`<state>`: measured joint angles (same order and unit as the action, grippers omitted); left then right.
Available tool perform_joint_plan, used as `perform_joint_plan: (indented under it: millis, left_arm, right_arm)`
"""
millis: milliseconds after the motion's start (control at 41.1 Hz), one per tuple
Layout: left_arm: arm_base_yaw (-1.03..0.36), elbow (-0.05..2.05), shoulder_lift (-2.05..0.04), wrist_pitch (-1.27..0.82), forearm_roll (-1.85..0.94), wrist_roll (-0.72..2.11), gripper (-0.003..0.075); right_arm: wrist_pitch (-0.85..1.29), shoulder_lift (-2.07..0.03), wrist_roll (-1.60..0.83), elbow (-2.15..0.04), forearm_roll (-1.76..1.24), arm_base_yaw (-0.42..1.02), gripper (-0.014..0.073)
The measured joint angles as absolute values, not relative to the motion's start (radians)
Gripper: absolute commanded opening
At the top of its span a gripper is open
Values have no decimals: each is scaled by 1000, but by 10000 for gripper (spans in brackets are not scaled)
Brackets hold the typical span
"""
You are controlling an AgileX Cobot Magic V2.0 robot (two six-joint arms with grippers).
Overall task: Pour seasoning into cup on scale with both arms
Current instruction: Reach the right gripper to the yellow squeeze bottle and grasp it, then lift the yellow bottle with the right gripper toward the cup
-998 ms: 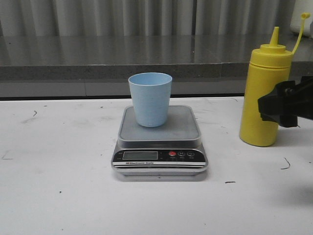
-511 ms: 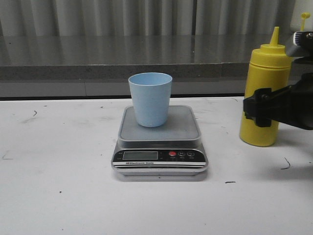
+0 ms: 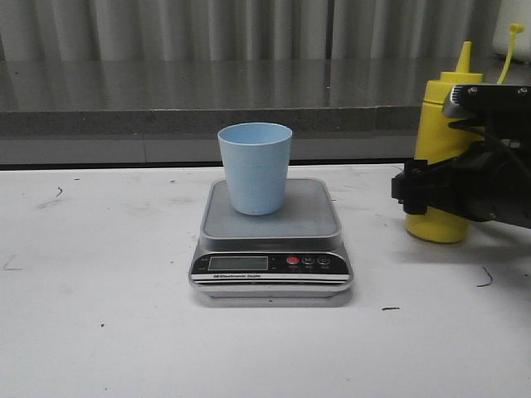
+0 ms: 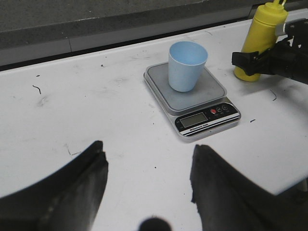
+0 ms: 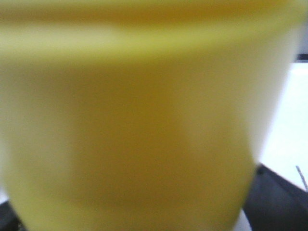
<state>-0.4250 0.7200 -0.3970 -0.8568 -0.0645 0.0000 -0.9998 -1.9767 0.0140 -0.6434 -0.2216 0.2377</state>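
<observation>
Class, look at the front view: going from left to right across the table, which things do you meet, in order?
Pale blue plastic cup standing on the silver-grey digital scale → black right end effector → tall yellow squeeze bottle, which the end effector partly covers.

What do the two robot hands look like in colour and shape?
Both are matte black. The left hand has two broad, blunt fingers with a wide gap. The right hand is blocky and angular, with a silver metal part and a black cable above it. No markings are legible.

I see a white table (image 3: pixel 99 332) with small dark scuffs, spreading out from the right claw (image 3: pixel 404 188). Beyond it runs a grey ledge (image 3: pixel 166 99), backed by pale corrugated wall (image 3: pixel 207 29).
</observation>
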Motion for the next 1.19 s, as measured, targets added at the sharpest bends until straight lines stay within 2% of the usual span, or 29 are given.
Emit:
perform_joint_plan:
  millis: [49, 122, 195, 341, 682, 925, 1047, 1193]
  left_arm:
    - [-425, 720, -397, -857, -65, 0, 388]
    - [-425, 720, -397, -857, -65, 0, 388]
    - [-425, 720, -397, -857, -65, 0, 388]
    - [-425, 720, -397, -857, -65, 0, 388]
    - [-425, 720, -397, -857, -65, 0, 388]
    - [-425, 720, -397, -857, -65, 0, 388]
    - [-425, 720, -397, -857, -65, 0, 388]
    - [-425, 720, -397, -857, -65, 0, 388]
  right_arm:
    - [-1000, -1976, 14, -646, -222, 238, 454]
    - [-1000, -1976, 14, -648, -217, 238, 372]
    - [-1000, -1976, 14, -650, -216, 238, 338]
    - [-900, -1919, 14, -648, -207, 238, 340]
    - [-516, -1575, -137, -670, -56, 238, 340]
    - [-45, -1445, -334, -847, 113, 244, 340]
    - [242, -1451, -397, -972, 252, 279, 340]
    - [461, -1488, -412, -1095, 443, 350, 340]
